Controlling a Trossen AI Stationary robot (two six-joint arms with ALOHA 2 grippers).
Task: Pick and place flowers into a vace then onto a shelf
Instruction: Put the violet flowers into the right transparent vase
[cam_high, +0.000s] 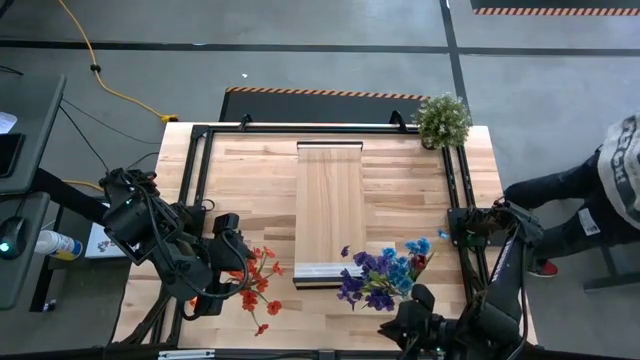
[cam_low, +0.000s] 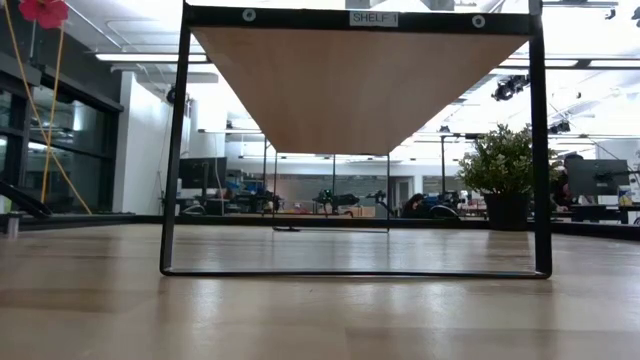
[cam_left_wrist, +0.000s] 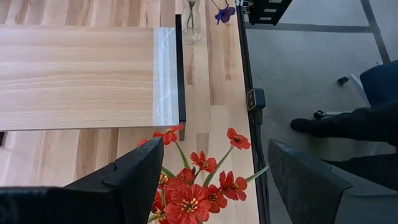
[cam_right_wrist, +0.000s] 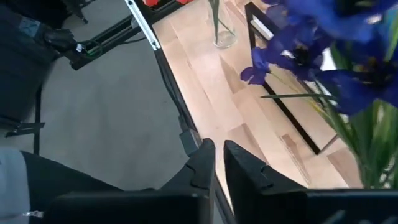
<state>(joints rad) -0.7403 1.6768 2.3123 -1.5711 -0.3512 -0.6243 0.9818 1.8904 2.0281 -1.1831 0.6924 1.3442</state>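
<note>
The red and orange flowers (cam_high: 256, 283) stand near the table's near edge, left of the shelf (cam_high: 328, 205). My left gripper (cam_high: 232, 272) is open, and its fingers stand on either side of the red flower heads (cam_left_wrist: 191, 196) without touching them. The blue and purple flowers (cam_high: 385, 275) stand right of the shelf's pale end strip (cam_high: 327, 271), with a glass vase (cam_left_wrist: 191, 30) at their foot. A second glass vase (cam_right_wrist: 224, 36) shows under the red flowers (cam_right_wrist: 163, 2). My right gripper (cam_right_wrist: 218, 163) is shut on nothing and sits over the near right table edge.
The shelf (cam_low: 360, 85) is raised on a black metal frame (cam_low: 541, 150) labelled SHELF 1. A bushy potted plant (cam_high: 442, 120) stands at the far right corner. A person (cam_high: 600, 190) sits beyond the table's right edge. Black rails (cam_high: 196, 170) run along the table's sides.
</note>
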